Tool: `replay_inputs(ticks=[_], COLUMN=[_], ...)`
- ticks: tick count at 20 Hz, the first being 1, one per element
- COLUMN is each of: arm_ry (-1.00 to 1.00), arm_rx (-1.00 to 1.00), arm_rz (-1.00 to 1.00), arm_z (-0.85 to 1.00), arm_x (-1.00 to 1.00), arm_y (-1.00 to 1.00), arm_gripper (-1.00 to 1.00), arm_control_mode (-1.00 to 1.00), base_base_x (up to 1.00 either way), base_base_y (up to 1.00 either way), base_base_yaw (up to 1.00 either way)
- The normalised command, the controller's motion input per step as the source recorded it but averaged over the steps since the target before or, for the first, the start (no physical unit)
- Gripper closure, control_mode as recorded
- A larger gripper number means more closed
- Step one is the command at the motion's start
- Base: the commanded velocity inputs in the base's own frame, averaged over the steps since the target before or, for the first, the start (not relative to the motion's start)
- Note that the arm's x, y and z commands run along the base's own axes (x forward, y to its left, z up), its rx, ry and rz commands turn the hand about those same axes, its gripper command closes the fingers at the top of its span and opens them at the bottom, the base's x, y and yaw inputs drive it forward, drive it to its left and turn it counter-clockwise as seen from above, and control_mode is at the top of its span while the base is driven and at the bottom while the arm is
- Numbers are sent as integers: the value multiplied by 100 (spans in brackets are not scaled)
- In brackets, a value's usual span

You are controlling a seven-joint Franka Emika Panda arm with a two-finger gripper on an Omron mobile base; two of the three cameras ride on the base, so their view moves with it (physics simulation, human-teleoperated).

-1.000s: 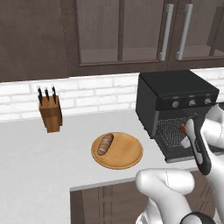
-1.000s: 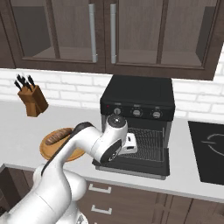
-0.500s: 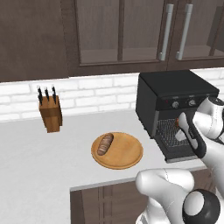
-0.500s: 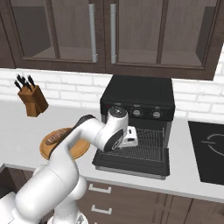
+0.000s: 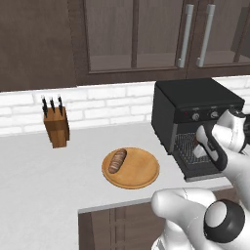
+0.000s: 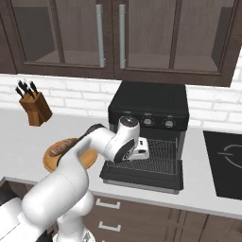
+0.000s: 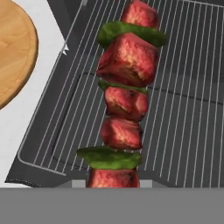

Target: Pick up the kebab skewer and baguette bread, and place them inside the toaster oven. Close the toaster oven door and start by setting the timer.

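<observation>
**One skewer hanging over the oven rack**

Kebab skewer (image 7: 124,100) runs straight out from the end effector (image 6: 141,150), its red and green chunks stacked above the wire rack (image 7: 183,127) of the toaster oven (image 6: 147,124). End effector is clamped on the skewer's near end, jaws partly closed, at the oven's open front. Baguette bread (image 5: 117,161) lies back on the wooden plate (image 5: 139,176), well apart, out on the table (image 5: 44,185).

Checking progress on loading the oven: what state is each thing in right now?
kebab skewer: held in the gripper, over the wire rack.
baguette bread: lying on the wooden plate.
toaster oven: unloaded.
toaster oven door: open, folded down flat.
</observation>
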Motion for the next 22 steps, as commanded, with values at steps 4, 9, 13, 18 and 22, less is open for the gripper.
replay_inputs(ticks=[4, 9, 13, 18, 22], arm_ry=[0, 0, 0, 0, 0], arm_rx=[0, 0, 0, 0, 0], arm_rz=[0, 0, 0, 0, 0], arm_z=[-32, -19, -3, -6, -22], arm_x=[6, 10, 13, 2, 0], arm_y=[15, 0, 0, 0, 0], arm_gripper=[100, 100, 100, 100, -100], arm_control_mode=[-100, -100, -100, -100, -100], base_base_x=[0, 0, 0, 0, 0], base_base_y=[0, 0, 0, 0, 0], base_base_yaw=[0, 0, 0, 0, 0])
